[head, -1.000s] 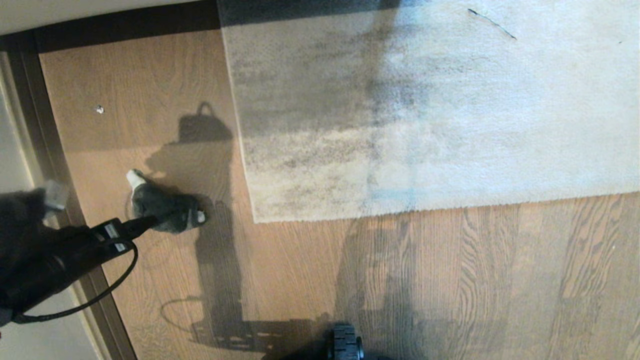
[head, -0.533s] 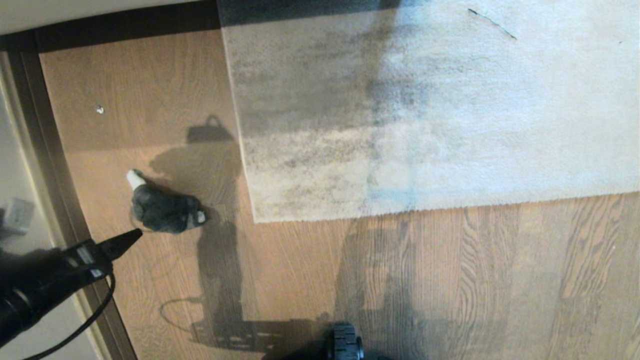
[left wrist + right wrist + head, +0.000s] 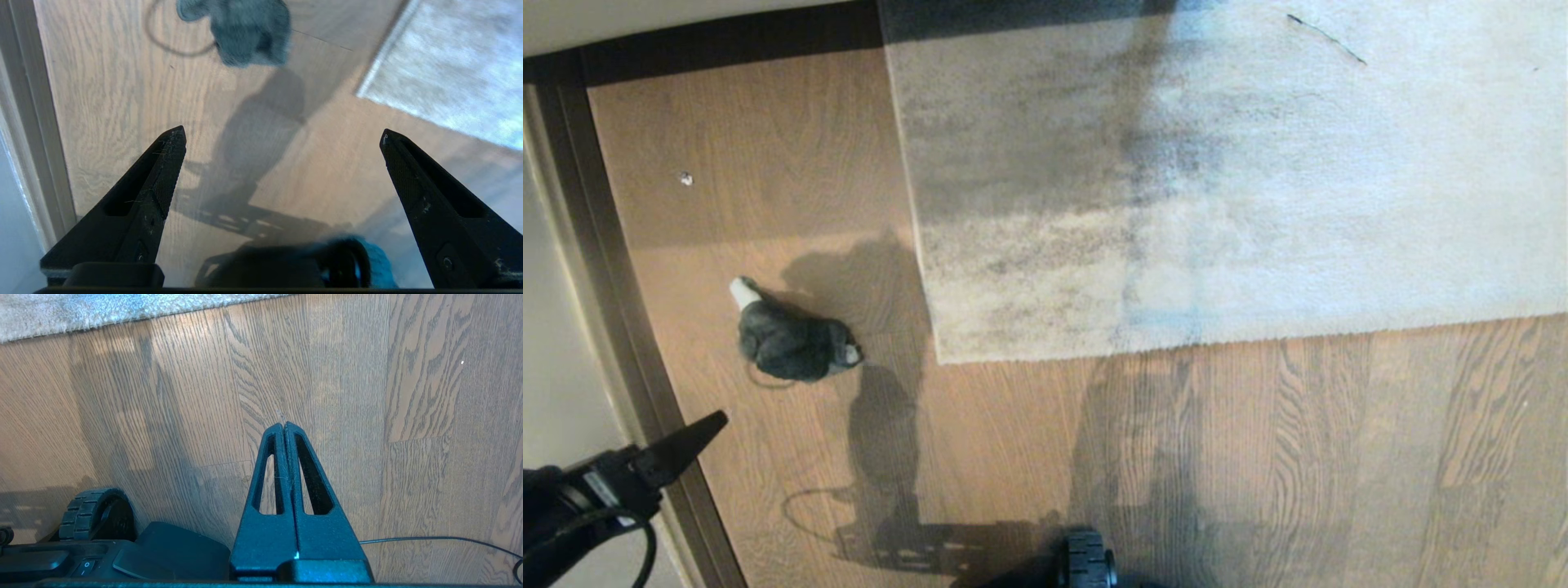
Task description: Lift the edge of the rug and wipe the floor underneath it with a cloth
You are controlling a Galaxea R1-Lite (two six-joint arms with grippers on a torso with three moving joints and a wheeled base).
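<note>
While left pincer (image 3: pixel 282 136) gapes empty, cloth (image 3: pixel 791 341) lies on floor (image 3: pixel 1013 457).

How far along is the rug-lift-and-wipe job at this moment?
The cloth lies bunched on the floor beside the rug edge, which lies flat. The left gripper is open and empty, apart from the cloth; the right gripper is shut and empty. Whether wiping is done is unclear.

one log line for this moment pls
left gripper: open, empty, above floor | cloth: on floor, left of rug edge | rug flat | right gripper: shut, parked
</note>
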